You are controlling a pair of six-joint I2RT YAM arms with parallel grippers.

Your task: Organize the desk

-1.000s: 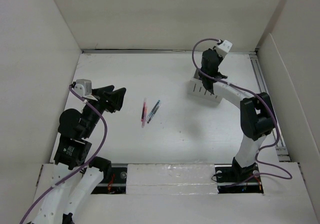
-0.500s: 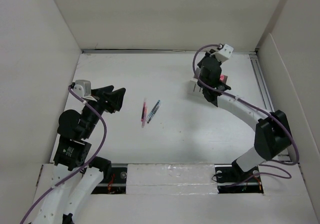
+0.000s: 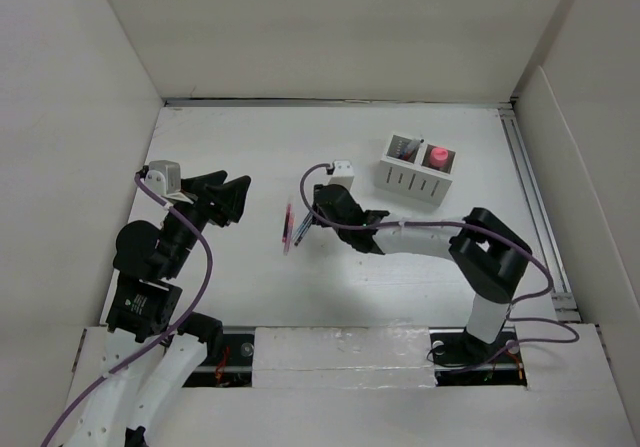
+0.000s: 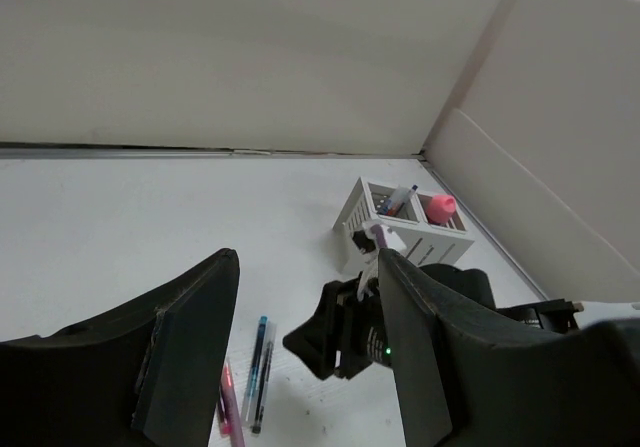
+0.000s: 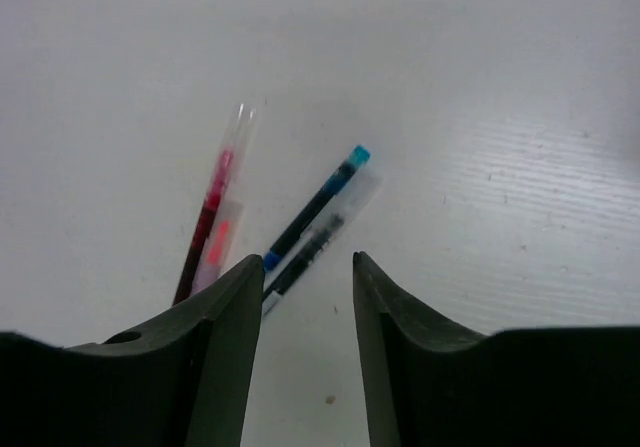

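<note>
The desk point(image 3: 250, 147) is a white tabletop inside white walls. Two red-pink pens point(image 3: 288, 225) and a blue and a black pen point(image 3: 307, 222) lie side by side at its middle. My right gripper point(image 3: 316, 217) is open and empty, low over the desk just right of the blue and black pens. In the right wrist view the blue pen point(image 5: 315, 202) and black pen point(image 5: 318, 235) lie just ahead of my open right gripper point(image 5: 305, 259), with the pink pens point(image 5: 213, 212) to the left. My left gripper point(image 3: 236, 195) is open and empty, raised left of the pens.
A white two-compartment organizer point(image 3: 415, 174) stands at the back right, with a pen point(image 3: 405, 147) in one part and a pink object point(image 3: 438, 155) in the other. A metal rail point(image 3: 530, 197) runs along the desk's right edge. White walls enclose the desk.
My right arm has swung from over the organizer leftward and down to the pens at the middle. The organizer now shows uncovered. The left arm has not moved.
</note>
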